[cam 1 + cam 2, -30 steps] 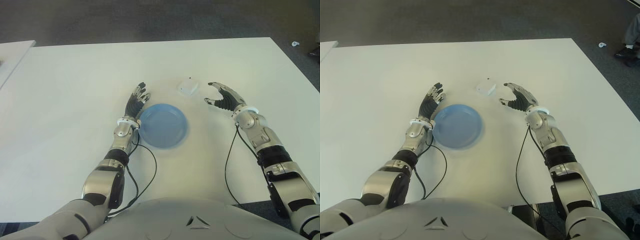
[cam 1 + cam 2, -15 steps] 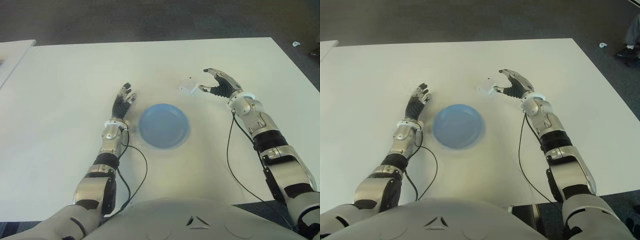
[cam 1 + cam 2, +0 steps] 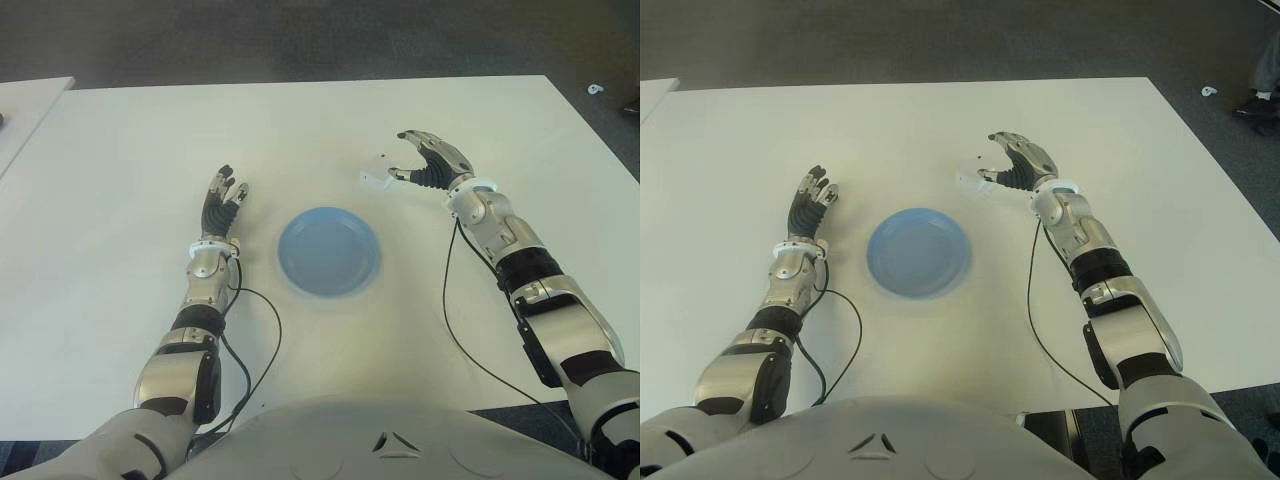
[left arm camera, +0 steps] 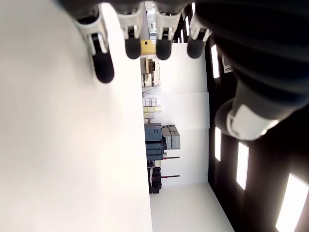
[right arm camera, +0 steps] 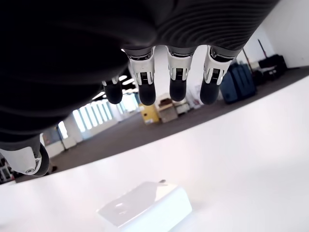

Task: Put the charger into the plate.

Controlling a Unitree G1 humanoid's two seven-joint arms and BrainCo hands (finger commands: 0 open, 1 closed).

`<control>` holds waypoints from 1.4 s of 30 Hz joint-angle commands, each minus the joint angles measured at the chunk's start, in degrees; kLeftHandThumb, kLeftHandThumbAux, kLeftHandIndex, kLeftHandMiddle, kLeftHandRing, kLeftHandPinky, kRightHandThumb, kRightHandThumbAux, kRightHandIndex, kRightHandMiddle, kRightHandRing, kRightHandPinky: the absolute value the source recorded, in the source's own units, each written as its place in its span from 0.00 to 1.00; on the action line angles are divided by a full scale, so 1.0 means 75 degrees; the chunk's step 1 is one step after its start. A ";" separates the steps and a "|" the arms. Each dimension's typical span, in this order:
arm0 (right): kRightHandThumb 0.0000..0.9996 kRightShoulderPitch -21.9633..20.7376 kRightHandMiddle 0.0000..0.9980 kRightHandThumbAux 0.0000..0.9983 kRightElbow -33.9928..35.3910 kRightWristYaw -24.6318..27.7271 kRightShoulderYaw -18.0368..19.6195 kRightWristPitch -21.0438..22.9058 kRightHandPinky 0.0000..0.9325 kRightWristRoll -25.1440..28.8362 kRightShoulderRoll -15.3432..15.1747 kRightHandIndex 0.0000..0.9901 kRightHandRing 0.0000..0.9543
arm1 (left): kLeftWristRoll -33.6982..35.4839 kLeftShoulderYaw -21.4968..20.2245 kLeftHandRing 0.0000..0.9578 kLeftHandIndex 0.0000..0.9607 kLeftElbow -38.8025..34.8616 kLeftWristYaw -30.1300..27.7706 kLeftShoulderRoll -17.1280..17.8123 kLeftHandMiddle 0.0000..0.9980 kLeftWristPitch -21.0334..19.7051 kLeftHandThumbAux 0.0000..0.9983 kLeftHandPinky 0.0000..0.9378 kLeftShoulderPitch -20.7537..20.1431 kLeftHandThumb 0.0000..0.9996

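Note:
The charger (image 3: 376, 177), a small white block, lies on the white table (image 3: 150, 130) just beyond the blue plate (image 3: 329, 250), a little to its right. My right hand (image 3: 401, 158) hovers right beside it on its right, fingers curved and spread, the thumb close to the charger's edge. In the right wrist view the fingertips (image 5: 147, 94) hang above the charger (image 5: 145, 210) without closing on it. My left hand (image 3: 222, 195) shows to the left of the plate, fingers stretched out and holding nothing. Nothing lies in the plate.
Black cables (image 3: 262, 340) trail from both wrists across the table towards me. A second white table's corner (image 3: 25, 105) shows at the far left. Dark floor lies beyond the far edge, with a small white object (image 3: 593, 89) on it.
My right hand has moved forward and left, up to the charger. My left hand has slid left, away from the plate's rim. Charger and plate have stayed in place.

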State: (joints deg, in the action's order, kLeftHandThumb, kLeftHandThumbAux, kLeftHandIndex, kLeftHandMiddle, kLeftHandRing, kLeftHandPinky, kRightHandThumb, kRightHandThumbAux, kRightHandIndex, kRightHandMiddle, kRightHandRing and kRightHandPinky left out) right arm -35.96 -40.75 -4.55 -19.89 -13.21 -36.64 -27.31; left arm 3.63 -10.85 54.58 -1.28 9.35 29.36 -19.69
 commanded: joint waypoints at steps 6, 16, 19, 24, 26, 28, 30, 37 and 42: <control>0.00 -0.0371 0.00 0.41 -0.0519 -0.0377 -0.0244 -0.0078 0.00 -0.0260 0.0112 0.00 0.00 | 0.0076 -0.0210 0.01 0.00 0.0610 0.0158 0.0129 0.03 0.0035 0.61 0.02 0.0002 0.01; 0.00 -0.0473 0.00 0.41 -0.0772 -0.0466 -0.0276 0.0023 0.00 -0.0264 0.0142 0.00 0.00 | 0.0002 -0.0204 0.01 0.00 0.0770 0.0175 0.0143 0.02 0.0139 0.60 0.02 -0.0063 0.00; 0.00 -0.0465 0.00 0.41 -0.0809 -0.0469 -0.0248 0.0077 0.00 -0.0235 0.0152 0.00 0.00 | -0.0013 -0.0181 0.01 0.00 0.0794 0.0138 0.0132 0.02 0.0161 0.60 0.02 -0.0073 0.00; 0.00 -0.0477 0.00 0.42 -0.0913 -0.0525 -0.0227 0.0080 0.00 -0.0213 0.0167 0.00 0.00 | -0.0019 -0.0159 0.01 0.00 0.0814 0.0069 0.0127 0.03 0.0169 0.60 0.02 -0.0081 0.00; 0.00 -0.0485 0.00 0.41 -0.0961 -0.0555 -0.0227 0.0069 0.00 -0.0207 0.0177 0.00 0.00 | -0.0023 -0.0148 0.01 0.00 0.0822 0.0042 0.0131 0.03 0.0159 0.60 0.02 -0.0083 0.00; 0.00 -0.0499 0.00 0.41 -0.1104 -0.0614 -0.0224 0.0000 0.00 -0.0184 0.0191 0.00 0.00 | -0.0035 -0.0126 0.01 0.00 0.0831 0.0011 0.0133 0.03 0.0129 0.59 0.02 -0.0093 0.00; 0.00 -0.0510 0.01 0.41 -0.1216 -0.0660 -0.0225 -0.0053 0.00 -0.0165 0.0207 0.00 0.00 | -0.0037 -0.0113 0.01 0.00 0.0830 -0.0020 0.0138 0.03 0.0110 0.59 0.02 -0.0094 0.00; 0.00 -0.0535 0.03 0.41 -0.1739 -0.0877 -0.0302 -0.0306 0.00 -0.0161 0.0308 0.00 0.02 | -0.0037 -0.0071 0.01 0.00 0.0794 -0.0112 0.0132 0.02 0.0079 0.59 0.02 -0.0078 0.00; 0.00 -0.0547 0.04 0.41 -0.2205 -0.1066 -0.0432 -0.0527 0.00 -0.0227 0.0418 0.00 0.02 | -0.0037 -0.0053 0.01 0.00 0.0771 -0.0148 0.0123 0.02 0.0058 0.59 0.02 -0.0066 0.01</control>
State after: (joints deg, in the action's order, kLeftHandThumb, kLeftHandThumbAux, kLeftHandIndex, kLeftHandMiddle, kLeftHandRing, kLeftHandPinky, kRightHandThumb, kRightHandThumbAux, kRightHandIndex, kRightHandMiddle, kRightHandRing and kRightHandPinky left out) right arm -39.51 -54.86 -11.83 -22.07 -15.72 -37.96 -25.28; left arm 3.74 -11.95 59.09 -1.39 10.55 31.98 -21.42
